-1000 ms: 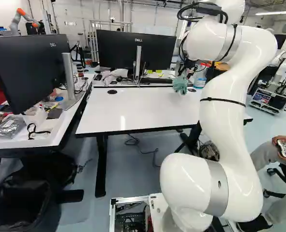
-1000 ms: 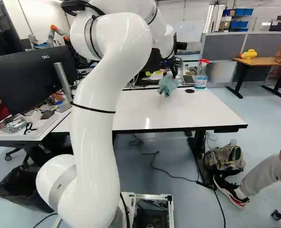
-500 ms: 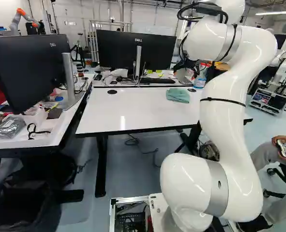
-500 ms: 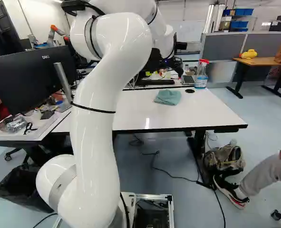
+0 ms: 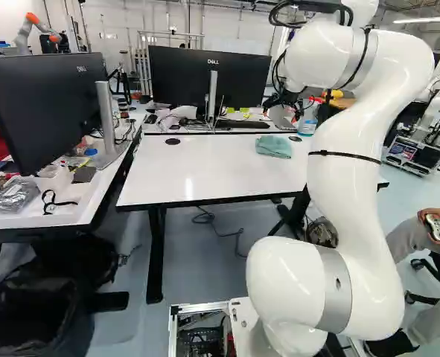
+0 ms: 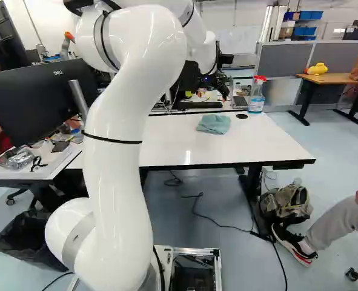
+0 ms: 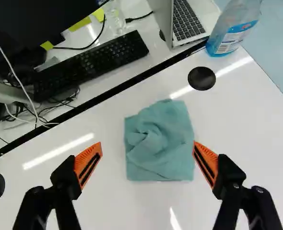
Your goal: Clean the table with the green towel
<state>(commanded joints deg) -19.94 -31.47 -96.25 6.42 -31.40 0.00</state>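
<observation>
Towel [image 6: 214,123]: near tabletop [image 6: 245,145] far edge, rightward
Gripper [image 6: 222,92]: I see fingers apart, towel ahead
Bottle [image 6: 257,98]: far right corner

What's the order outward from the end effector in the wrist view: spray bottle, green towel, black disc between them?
1. Green towel, ahead of the open end effector.
2. Black disc, past the towel.
3. Spray bottle, beyond the disc, near the laptop.

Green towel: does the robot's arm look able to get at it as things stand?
Probably yes: the pincer is open and faces the towel from above, with nothing showing on the towel or in between.
</observation>
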